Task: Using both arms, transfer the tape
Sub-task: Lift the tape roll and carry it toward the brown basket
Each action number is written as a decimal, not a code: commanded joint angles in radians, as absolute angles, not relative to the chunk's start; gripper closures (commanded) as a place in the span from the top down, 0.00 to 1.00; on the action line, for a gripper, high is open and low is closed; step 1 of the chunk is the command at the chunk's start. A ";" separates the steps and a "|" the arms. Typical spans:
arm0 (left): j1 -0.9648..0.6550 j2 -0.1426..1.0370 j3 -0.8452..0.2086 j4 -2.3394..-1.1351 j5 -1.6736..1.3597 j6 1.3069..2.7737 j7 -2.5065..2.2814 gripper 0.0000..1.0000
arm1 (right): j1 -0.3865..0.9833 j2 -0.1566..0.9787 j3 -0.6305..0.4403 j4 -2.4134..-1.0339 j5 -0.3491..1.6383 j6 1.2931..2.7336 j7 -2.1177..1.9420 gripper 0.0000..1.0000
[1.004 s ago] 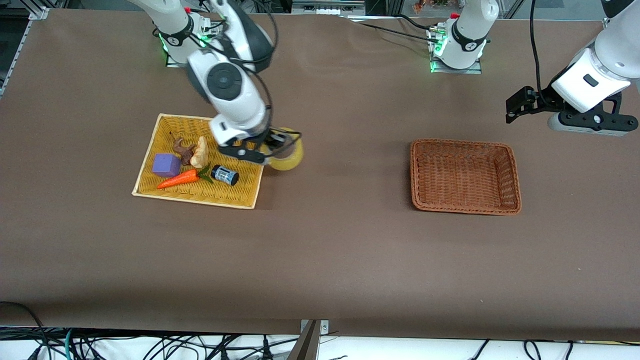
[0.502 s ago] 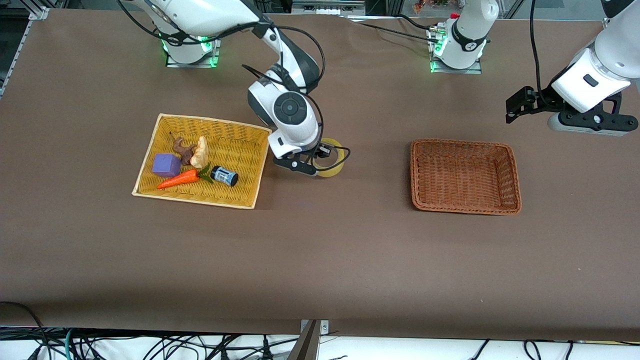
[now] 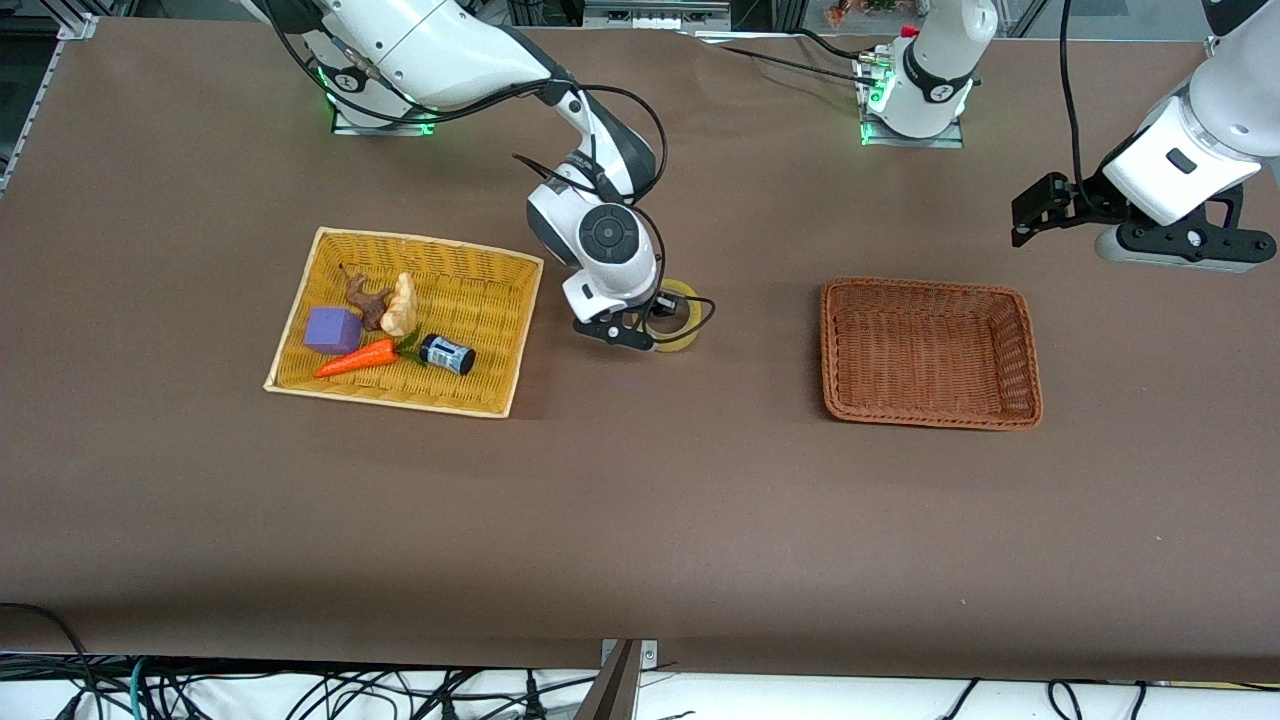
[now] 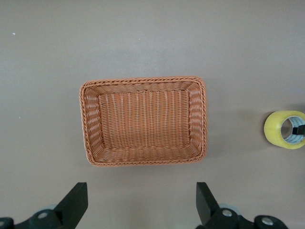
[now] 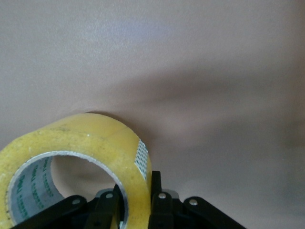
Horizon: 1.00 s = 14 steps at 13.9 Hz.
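Right gripper (image 3: 655, 325) has carried the ring-shaped roll of translucent yellowish tape (image 3: 675, 316) farther out from the yellow wicker tray (image 3: 500, 300), toward the left arm's end of the table, versus 0.5 s ago; left arm hasn't budged.

Near to far:
- Wide strip of bare brown table (image 3: 640, 530) along the camera edge, nothing on it.
- Yellow wicker tray holds an orange carrot (image 3: 356, 359), a small dark blue-labelled bottle (image 3: 448, 352), a purple cube (image 3: 332, 330), a brown root piece (image 3: 366, 301) and a pale ginger-like piece (image 3: 400, 304).
- Brown wicker basket (image 3: 930, 352), rectangular, sits toward the left arm's end. Open tabletop between tray and basket; tape is in that gap, closer to the tray.
- Tape: low over the table, can't tell if it touches. Right wrist view shows 1 finger (image 5: 109, 210) inside the hollow centre and 1 finger (image 5: 159, 205) outside, closed on the roll's wall (image 5: 90, 143).
- Left gripper (image 4: 138, 202): waiting, up over the table's end next to the basket, fingers spread wide, holding nothing. Its wrist view looks down on the basket (image 4: 143, 121) with the tape (image 4: 285, 130) well apart from the basket rim.
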State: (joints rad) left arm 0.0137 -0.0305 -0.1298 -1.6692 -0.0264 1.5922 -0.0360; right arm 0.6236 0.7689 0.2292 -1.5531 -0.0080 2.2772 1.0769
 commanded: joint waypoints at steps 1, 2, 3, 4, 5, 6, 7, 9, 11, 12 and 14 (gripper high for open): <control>0.006 -0.017 -0.129 -1.638 0.002 1.571 -0.038 1.00 | 0.632 0.779 0.222 -1.517 -0.017 2.272 1.095 0.75; 0.006 -0.017 -0.129 -1.638 0.002 1.571 -0.038 1.00 | 0.632 0.779 0.222 -1.517 -0.018 2.272 1.095 0.83; 0.006 -0.017 -0.127 -1.638 0.002 1.571 -0.038 1.00 | 0.632 0.779 0.222 -1.517 -0.018 2.270 1.095 0.90; 0.006 -0.017 -0.127 -1.638 0.002 1.571 -0.038 1.00 | 0.632 0.779 0.222 -1.517 -0.021 2.270 1.095 0.94; 0.006 -0.017 -0.127 -1.638 0.002 1.571 -0.038 1.00 | 0.632 0.779 0.222 -1.517 -0.023 2.272 1.095 0.94; 0.006 -0.017 -0.127 -1.638 0.002 1.571 -0.038 1.00 | 0.632 0.778 0.221 -1.517 -0.025 2.270 1.094 0.94; 0.006 -0.017 -0.127 -1.638 0.002 1.571 -0.038 1.00 | 0.634 0.775 0.221 -1.516 -0.025 2.270 1.092 0.99; -0.005 0.007 -0.129 -1.641 0.002 1.571 -0.048 1.00 | 0.629 0.753 0.213 -1.508 -0.081 2.257 1.083 1.00; -0.006 0.031 -0.130 -1.637 -0.005 1.554 -0.043 1.00 | 0.621 0.698 0.192 -1.491 -0.158 2.180 1.057 1.00; -0.006 0.035 -0.132 -1.628 0.000 1.546 -0.038 1.00 | 0.609 0.668 0.174 -1.479 -0.172 2.127 1.019 1.00; -0.009 0.044 -0.133 -1.626 -0.009 1.546 -0.031 1.00 | 0.550 0.589 0.157 -1.450 -0.163 2.030 0.860 1.00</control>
State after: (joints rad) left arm 0.0005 0.0228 -0.1323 -1.6679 -0.0264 1.5781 -0.0359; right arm 0.6053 0.6832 0.1669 -1.4577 -0.1557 2.1305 0.9840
